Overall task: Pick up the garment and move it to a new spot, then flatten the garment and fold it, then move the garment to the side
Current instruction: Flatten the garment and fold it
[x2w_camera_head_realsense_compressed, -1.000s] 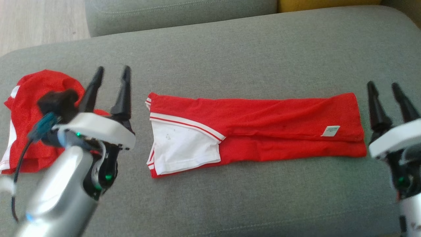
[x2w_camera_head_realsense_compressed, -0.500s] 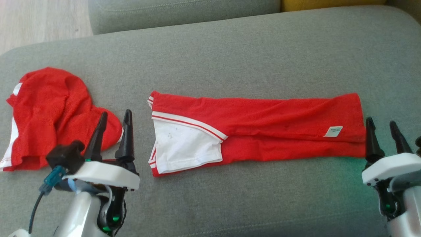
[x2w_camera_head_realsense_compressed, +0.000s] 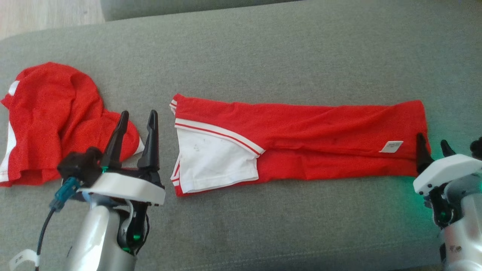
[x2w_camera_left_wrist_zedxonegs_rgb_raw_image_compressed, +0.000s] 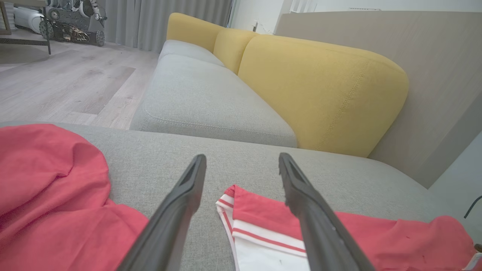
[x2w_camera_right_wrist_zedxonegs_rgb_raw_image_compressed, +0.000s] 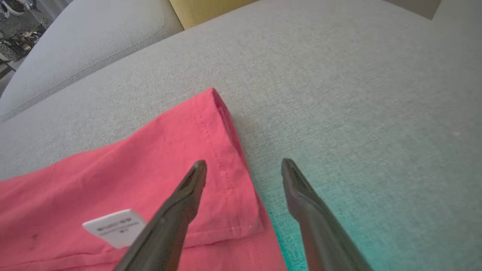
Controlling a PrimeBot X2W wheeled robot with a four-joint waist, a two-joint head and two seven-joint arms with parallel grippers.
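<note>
Since a second ago the head camera has tilted down, so the whole picture has shifted. Measured against the cloth, the left gripper [x2w_camera_head_realsense_compressed: 138, 112] has pulled back off the crumpled red cloth [x2w_camera_head_realsense_compressed: 49, 120], and the right gripper [x2w_camera_head_realsense_compressed: 432, 138] has closed in on the garment [x2w_camera_head_realsense_compressed: 301, 143] from well to its right. The garment lies flat on the grey seat cushion [x2w_camera_head_realsense_compressed: 263, 56] as a long red strip folded lengthwise. Its white sleeve [x2w_camera_head_realsense_compressed: 214, 158] with red-striped trim is at the robot's left end, and a small white label [x2w_camera_head_realsense_compressed: 391, 146] is near the right end. The left gripper's jaws are spread wide with nothing between them, tips in the gap between the crumpled red cloth and the garment's left end. In the left wrist view, one finger is over the striped corner and the other over bare cushion. The right gripper's jaws are equally wide and also hold nothing. They straddle the right hem, with one finger over the red fabric by the label and the other over the cushion. I can't tell whether the fingertips touch the fabric. A green glow falls on the cushion beside the right gripper. A yellow back cushion [x2w_camera_left_wrist_zedxonegs_rgb_raw_image_compressed: 320, 86] and wood floor [x2w_camera_left_wrist_zedxonegs_rgb_raw_image_compressed: 56, 86] are behind.
</note>
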